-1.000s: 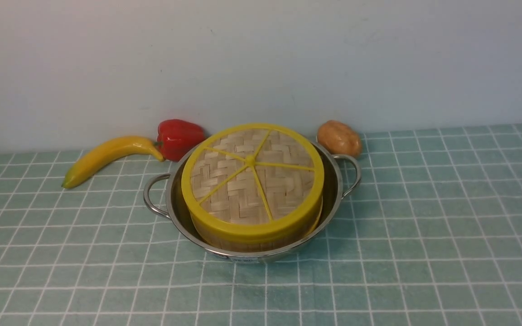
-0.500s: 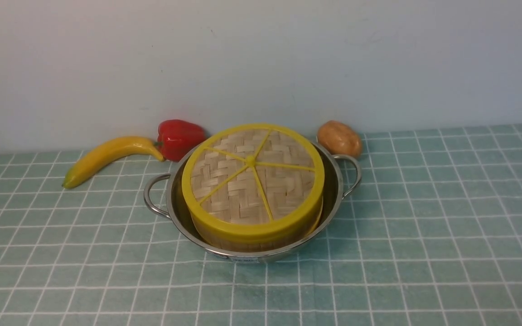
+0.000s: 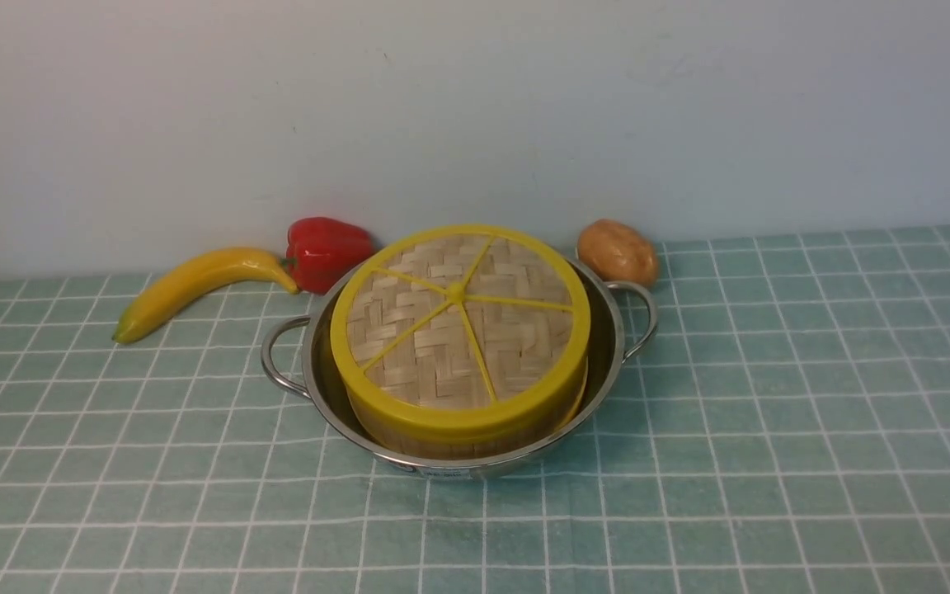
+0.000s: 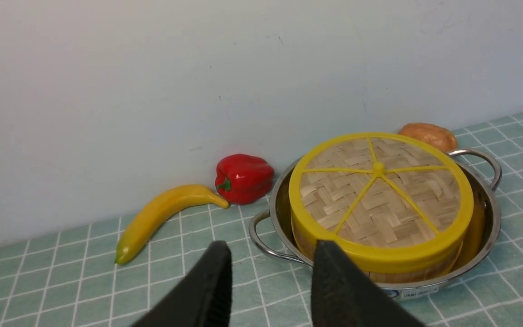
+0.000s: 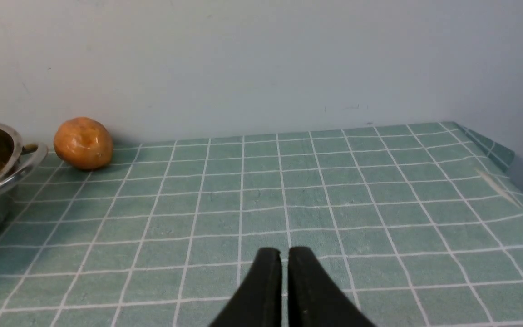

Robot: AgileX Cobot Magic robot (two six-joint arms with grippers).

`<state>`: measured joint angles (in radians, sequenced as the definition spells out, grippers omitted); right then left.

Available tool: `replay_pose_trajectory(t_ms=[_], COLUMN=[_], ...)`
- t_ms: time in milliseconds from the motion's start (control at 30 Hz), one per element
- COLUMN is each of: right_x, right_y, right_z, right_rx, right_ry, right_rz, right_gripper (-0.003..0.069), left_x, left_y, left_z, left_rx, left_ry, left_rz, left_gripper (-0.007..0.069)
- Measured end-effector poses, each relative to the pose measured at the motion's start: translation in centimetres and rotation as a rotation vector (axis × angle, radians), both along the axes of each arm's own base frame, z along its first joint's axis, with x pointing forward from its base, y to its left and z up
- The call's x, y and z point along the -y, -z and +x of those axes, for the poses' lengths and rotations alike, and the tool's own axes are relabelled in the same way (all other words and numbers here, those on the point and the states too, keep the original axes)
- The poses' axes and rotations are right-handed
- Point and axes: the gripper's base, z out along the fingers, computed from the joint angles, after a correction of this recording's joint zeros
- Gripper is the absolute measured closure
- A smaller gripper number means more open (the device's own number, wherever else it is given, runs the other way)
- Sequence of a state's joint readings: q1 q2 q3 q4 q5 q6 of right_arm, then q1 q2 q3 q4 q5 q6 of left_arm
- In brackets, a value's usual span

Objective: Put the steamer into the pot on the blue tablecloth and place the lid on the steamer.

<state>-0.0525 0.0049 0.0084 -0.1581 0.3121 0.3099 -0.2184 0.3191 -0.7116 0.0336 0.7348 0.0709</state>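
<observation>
Now seated: flat woven-bamboo lid (image 3: pixel 458 318) capping yellow-rimmed bamboo steamer (image 3: pixel 475 433) inside shiny steel pot (image 3: pixel 607 346), centred on blue gridded tablecloth (image 3: pixel 772 412).
Left tool (image 4: pixel 270 254) apart, right tool (image 5: pixel 285 256) nearly together, both empty at six o'clock, seemingly because nothing needs holding.

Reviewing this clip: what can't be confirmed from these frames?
- Steamer contents: covered by the lid in the front and left wrist views.
- Pot label text: too small to read.
- Both arms: outside the front view; only the left gripper and right gripper tips show.
- Pot in the right wrist view: cut by the frame edge.
</observation>
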Motion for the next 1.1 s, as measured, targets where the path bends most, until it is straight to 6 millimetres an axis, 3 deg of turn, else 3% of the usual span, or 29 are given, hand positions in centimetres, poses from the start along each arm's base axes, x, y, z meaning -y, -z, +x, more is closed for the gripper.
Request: replay_pose_trajectory(t_ms=[267, 400, 667, 700, 733, 800, 867, 1100], right_x=[0.0, 0.0, 0.0, 0.0, 0.0, 0.0, 0.0, 0.0], right_y=[0.0, 0.0, 0.0, 0.0, 0.0, 0.0, 0.0, 0.0], right_z=[0.0, 0.0, 0.0, 0.0, 0.0, 0.0, 0.0, 0.0], right_rx=[0.0, 0.0, 0.0, 0.0, 0.0, 0.0, 0.0, -0.001], right_ry=[0.0, 0.0, 0.0, 0.0, 0.0, 0.0, 0.0, 0.0], right_rz=[0.0, 0.0, 0.0, 0.0, 0.0, 0.0, 0.0, 0.0], right_gripper=[0.0588, 0.0576, 0.0558, 0.0554, 0.0554, 0.0547, 0.0542, 0.0526], left_x=[-0.1, -0.5, -0.9, -0.9, -0.9, -0.8, -0.8, -0.7], left_y=[0.2, 1.5, 9.1, 11.6, 11.5, 14.8, 16.1, 15.9], left_z=[0.0, -0.8, 0.1, 0.7, 0.7, 1.4, 1.6, 1.7], left_rx=[0.014, 0.068, 0.142, 0.142, 0.155, 0.169, 0.179, 0.225], left_ry=[-0.003, -0.059, -0.177, -0.182, -0.182, -0.175, -0.17, -0.166], left_rz=[0.019, 0.06, 0.067, 0.074, 0.073, 0.087, 0.105, 0.117], left_gripper=[0.0382, 0.0382, 0.0382, 0.0382, 0.0382, 0.0382, 0.0382, 0.0382])
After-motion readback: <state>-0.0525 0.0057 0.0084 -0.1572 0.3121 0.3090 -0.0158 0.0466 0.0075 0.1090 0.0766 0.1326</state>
